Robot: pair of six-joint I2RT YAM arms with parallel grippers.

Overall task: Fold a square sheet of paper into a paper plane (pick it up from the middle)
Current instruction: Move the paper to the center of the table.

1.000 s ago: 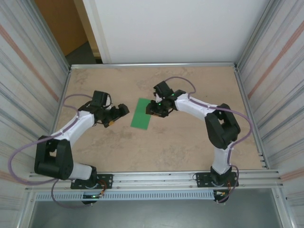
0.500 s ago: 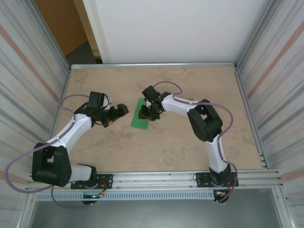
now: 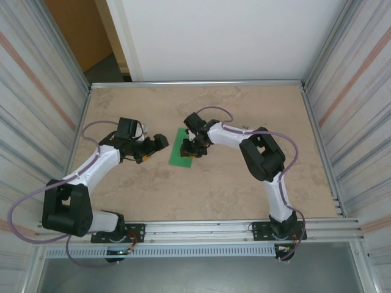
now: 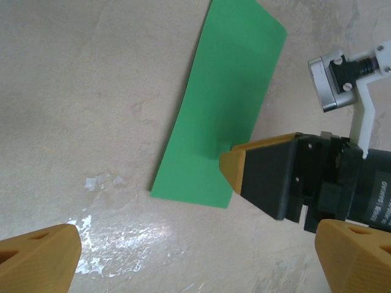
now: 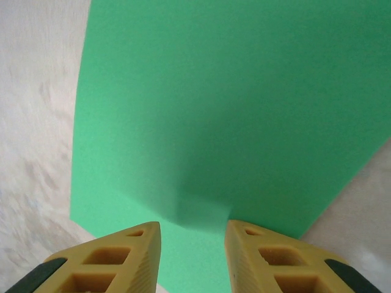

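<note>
Right gripper [image 5: 192,231], fingers narrowed, is pressing the green paper sheet [image 5: 232,110] (puckering between them); left gripper [image 3: 159,144] is hovering wide open.

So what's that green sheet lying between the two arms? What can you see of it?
The square sheet of paper is thin, plain, bright green and matte. It lies flat on the mottled beige table between the arms, and from above it looks longer than it is wide. The right gripper has its two tan fingertips down on it near one edge, slightly apart, and the paper humps up in a small pucker between them. Apart from the table, nothing else touches it.
</note>
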